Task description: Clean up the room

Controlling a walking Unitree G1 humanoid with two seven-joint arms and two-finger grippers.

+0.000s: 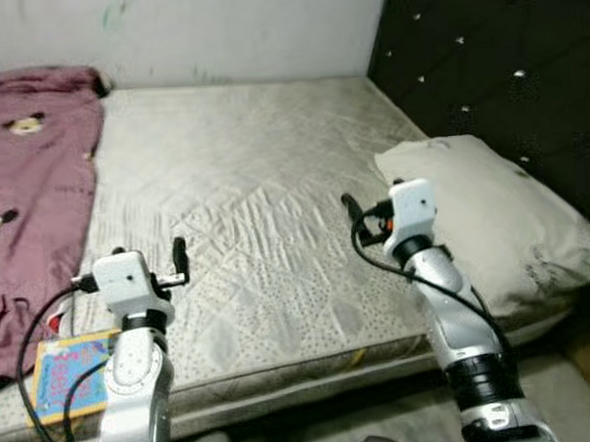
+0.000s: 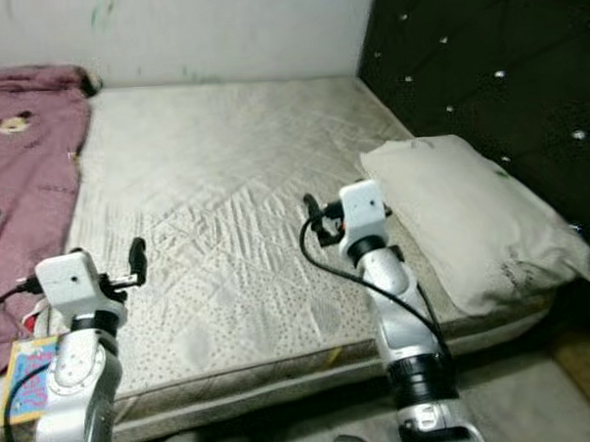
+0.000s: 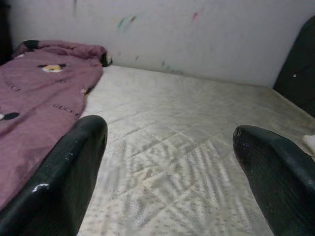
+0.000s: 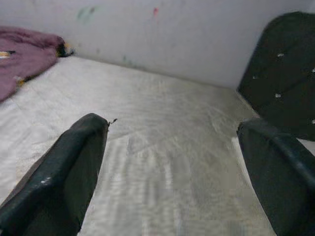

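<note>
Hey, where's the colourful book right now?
The colourful book lies at the near left corner of the mattress, beside the pink blanket, partly behind the robot's left arm in the left eye view.

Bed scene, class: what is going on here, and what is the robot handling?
The robot stands at the edge of a bed, both arms held out over the bare mattress. The left gripper and right gripper are open and hold nothing. A pink blanket lies on the robot's left, with a colourful book by the near edge. A pillow sits on the right against the dark headboard.
</note>
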